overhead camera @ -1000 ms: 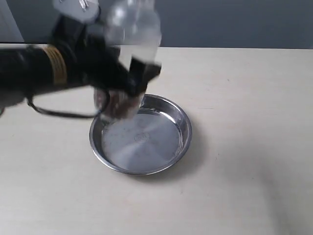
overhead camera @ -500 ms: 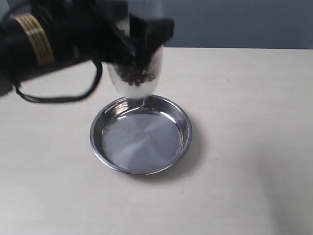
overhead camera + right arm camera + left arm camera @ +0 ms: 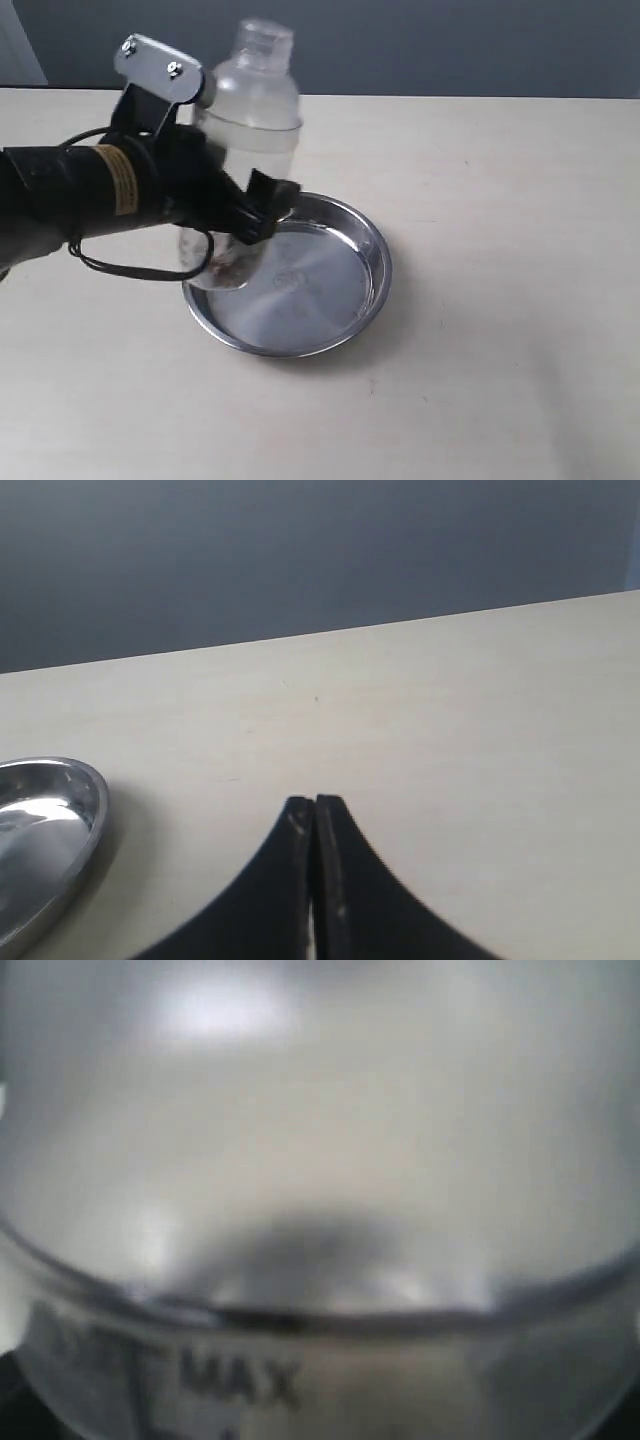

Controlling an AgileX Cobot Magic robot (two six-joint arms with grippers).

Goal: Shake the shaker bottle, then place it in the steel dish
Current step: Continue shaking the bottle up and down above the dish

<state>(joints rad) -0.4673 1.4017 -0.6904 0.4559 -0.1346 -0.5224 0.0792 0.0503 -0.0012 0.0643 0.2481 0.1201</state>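
The shaker bottle (image 3: pixel 250 110), clear frosted plastic with a domed shoulder and narrow neck, stands nearly upright over the left rim of the steel dish (image 3: pixel 350 240). Brown grains show at its base. My left gripper (image 3: pixel 250 215) is shut on its lower body from the left. Whether the base touches the dish I cannot tell. In the left wrist view the bottle's wall (image 3: pixel 320 1160), marked MAX, fills the frame and hides the fingers. My right gripper (image 3: pixel 316 805) hangs shut and empty over the bare table, with the dish's rim (image 3: pixel 85 815) off to one side.
The dish lies on a pale wooden table (image 3: pixel 500 350). A dark grey wall (image 3: pixel 450 45) runs behind the table's far edge. A black cable (image 3: pixel 130 268) loops under the left arm.
The bottle was swinging in blur, higher up half a second ago. Now it has come down, nearly upright, at the dish's left rim. The dish has not moved.
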